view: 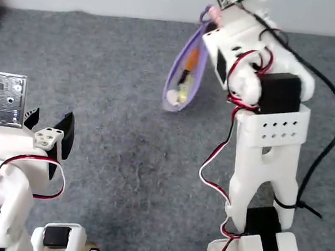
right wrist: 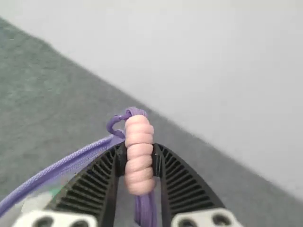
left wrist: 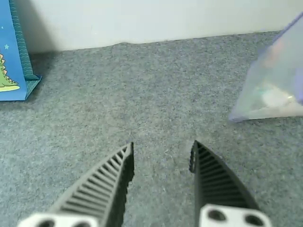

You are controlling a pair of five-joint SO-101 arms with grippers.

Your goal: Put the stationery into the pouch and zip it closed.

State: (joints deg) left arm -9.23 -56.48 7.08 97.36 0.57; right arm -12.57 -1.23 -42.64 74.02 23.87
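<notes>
Purple-edged, see-through plastic pouch (view: 184, 74) hangs tilted at the upper middle of the high view, its lower end above the grey felt surface (view: 111, 155), with orange and white stationery (view: 189, 65) inside. The right pincer (right wrist: 139, 145) is clamped on its pink ribbed zipper pull (right wrist: 138, 165). At lower left, the left pincer (left wrist: 162, 146) stands partly open, holding nothing, over the surface.

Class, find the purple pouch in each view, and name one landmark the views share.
High view: top centre, pouch held by the right gripper.
Left wrist view: pouch beyond the open left gripper, to one side.
Right wrist view: its pink pull clamped in the gripper.
Shared landmark: grey carpet.
</notes>
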